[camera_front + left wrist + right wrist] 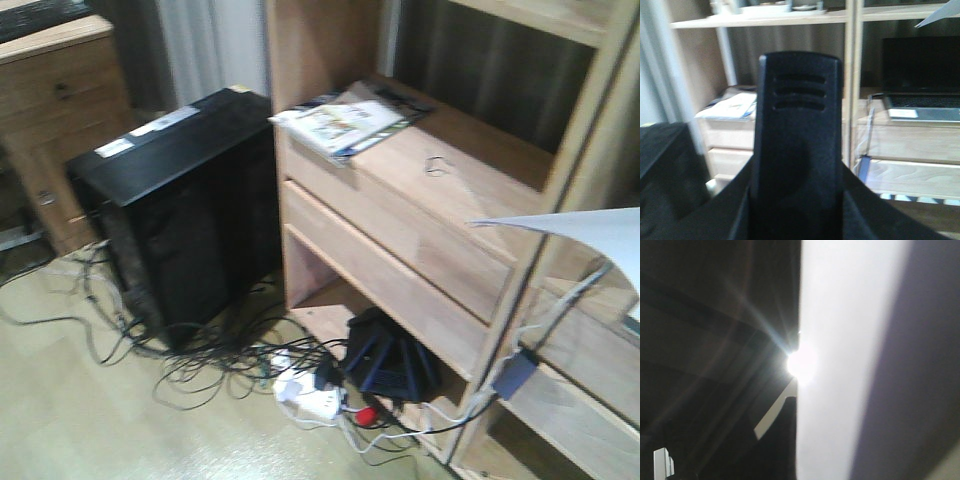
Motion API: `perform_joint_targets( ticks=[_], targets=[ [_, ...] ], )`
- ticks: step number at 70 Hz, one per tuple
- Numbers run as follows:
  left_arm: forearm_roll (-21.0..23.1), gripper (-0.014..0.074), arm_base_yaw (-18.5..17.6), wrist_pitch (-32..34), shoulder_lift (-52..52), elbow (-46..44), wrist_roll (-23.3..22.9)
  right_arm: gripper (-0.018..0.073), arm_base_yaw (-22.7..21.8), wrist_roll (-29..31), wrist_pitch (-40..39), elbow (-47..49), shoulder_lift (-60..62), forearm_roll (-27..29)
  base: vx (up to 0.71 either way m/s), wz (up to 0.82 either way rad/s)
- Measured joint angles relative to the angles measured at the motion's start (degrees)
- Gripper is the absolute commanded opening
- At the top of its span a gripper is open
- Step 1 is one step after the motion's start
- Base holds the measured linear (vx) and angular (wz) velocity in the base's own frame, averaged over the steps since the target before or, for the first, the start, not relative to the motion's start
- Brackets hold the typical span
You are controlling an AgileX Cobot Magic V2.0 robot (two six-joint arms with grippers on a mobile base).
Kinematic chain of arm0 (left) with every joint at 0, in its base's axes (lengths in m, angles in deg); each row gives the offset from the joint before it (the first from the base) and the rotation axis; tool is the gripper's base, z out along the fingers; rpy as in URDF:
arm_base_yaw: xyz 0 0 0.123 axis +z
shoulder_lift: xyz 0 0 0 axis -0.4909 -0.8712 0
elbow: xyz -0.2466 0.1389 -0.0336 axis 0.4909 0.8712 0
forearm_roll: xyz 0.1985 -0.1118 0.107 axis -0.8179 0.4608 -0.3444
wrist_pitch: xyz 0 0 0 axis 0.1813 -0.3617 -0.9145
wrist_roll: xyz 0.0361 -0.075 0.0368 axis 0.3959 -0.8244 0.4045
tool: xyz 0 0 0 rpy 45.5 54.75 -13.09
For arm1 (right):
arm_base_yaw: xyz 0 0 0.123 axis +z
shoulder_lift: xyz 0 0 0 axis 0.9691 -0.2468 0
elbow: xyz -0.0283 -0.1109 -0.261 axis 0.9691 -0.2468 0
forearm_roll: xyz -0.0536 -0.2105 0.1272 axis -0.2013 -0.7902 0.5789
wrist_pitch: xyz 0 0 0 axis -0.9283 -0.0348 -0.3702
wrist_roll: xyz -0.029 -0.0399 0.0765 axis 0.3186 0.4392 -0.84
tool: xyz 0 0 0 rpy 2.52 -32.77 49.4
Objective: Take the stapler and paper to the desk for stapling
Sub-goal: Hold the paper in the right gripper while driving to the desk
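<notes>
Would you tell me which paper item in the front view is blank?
The paper at the right edge, plain white; the magazines on the shelf unit are colour-printed.

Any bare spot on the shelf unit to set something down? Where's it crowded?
Free: the shelf board between the magazines and the slanting post, bar one small unclear item. The black computer tower's top is mostly bare beside two labels. Crowded: the floor below, tangled cables and a white power strip.
</notes>
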State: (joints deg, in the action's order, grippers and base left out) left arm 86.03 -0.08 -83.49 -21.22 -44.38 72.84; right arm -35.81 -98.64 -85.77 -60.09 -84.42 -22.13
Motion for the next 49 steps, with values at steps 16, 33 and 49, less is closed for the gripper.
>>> perform_joint_targets(
  ticks=[16, 33, 49],
  targets=[
    [0.0, -0.0006, 0.0, 0.0, 0.0, 0.0, 0.0, -0.0007, 0.0, 0.0, 0.0, 0.0, 0.0, 0.0, -0.1, 0.39],
    [0.0, -0.0006, 0.0, 0.0, 0.0, 0.0, 0.0, -0.0007, 0.0, 0.0, 0.0, 0.0, 0.0, 0.0, -0.09, 0.33],
    [0.0, -0.0006, 0.0, 0.0, 0.0, 0.0, 0.0, -0.0007, 0.0, 0.0, 0.0, 0.0, 0.0, 0.0, -0.05, 0.3]
  ],
)
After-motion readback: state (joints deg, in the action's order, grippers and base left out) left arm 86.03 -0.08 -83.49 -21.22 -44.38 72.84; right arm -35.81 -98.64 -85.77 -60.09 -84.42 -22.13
